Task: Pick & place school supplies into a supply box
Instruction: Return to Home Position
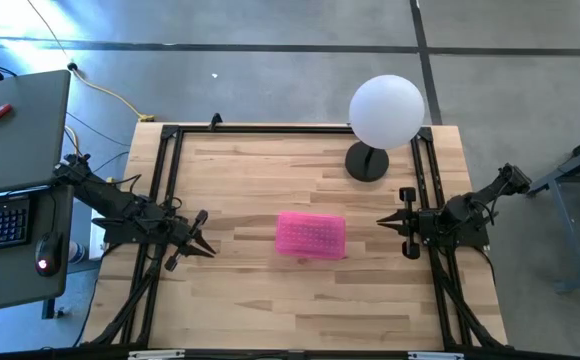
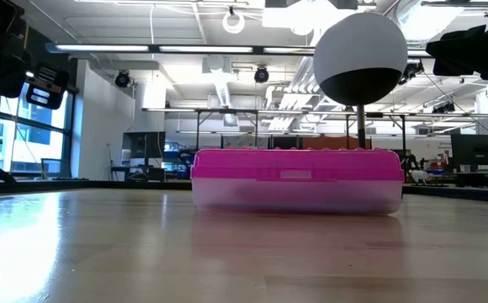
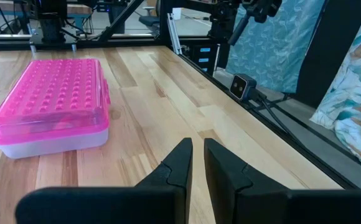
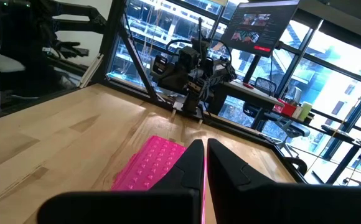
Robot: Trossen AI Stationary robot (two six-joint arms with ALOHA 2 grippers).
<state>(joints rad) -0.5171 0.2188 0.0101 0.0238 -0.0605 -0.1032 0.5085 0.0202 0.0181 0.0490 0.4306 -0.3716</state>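
The supply box is a small clear plastic box with a bright pink studded lid. It is closed and rests flat on its base at the table's middle, and it shows in the low view and both wrist views. No pens, pencils or scissors show on the table. My left gripper hovers left of the box, slightly open and empty. My right gripper hovers right of it, shut and also empty. Both point toward the box.
A white globe lamp on a dark round base stands on the table behind the box, toward the far right corner. Black frame rails run along the left, right and far edges. Bare wood lies in front of the box.
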